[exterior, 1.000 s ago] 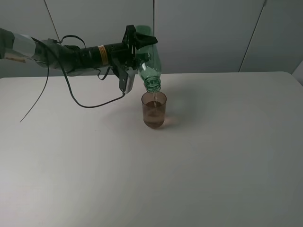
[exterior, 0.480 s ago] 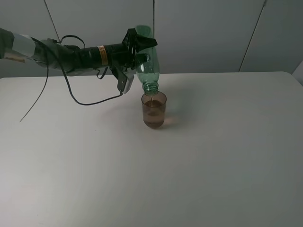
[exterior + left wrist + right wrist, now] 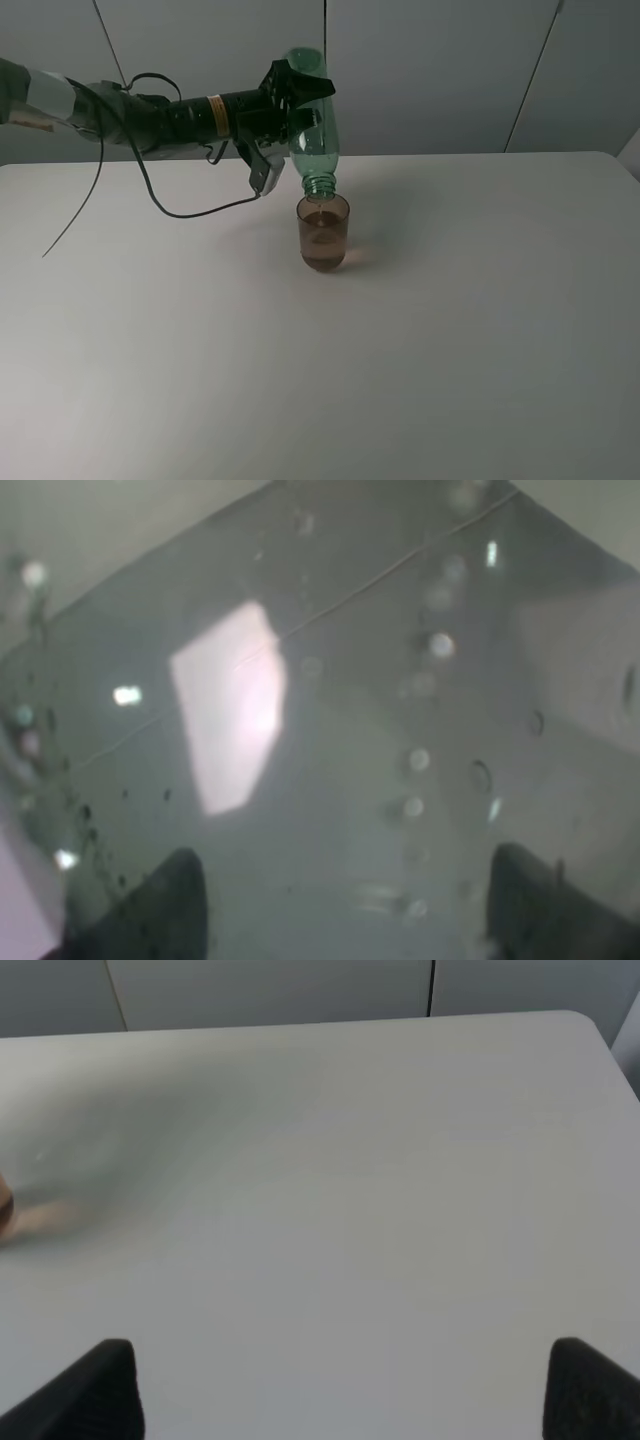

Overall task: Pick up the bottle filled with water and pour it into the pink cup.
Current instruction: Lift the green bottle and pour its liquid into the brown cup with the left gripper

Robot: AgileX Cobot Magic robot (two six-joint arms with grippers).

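Observation:
The green bottle (image 3: pixel 312 120) hangs almost upside down, its open neck just above the pink cup (image 3: pixel 324 232). The cup stands on the white table (image 3: pixel 450 330) and holds brownish-looking water to well over half its height. My left gripper (image 3: pixel 290 95) is shut on the bottle's body, reaching in from the left. In the left wrist view the bottle's wet green wall (image 3: pixel 330 710) fills the picture between the two fingers (image 3: pixel 170 905). My right gripper (image 3: pixel 345 1390) is open and empty over bare table; a sliver of the cup (image 3: pixel 5 1208) shows at that view's edge.
A black cable (image 3: pixel 190 215) hangs from the left arm and touches the table behind and left of the cup. Grey wall panels (image 3: pixel 450 70) stand behind the table's far edge.
The bottle has tipped from a slant to nearly straight down, its neck shifting slightly left over the cup. The cup and the right arm have not moved.

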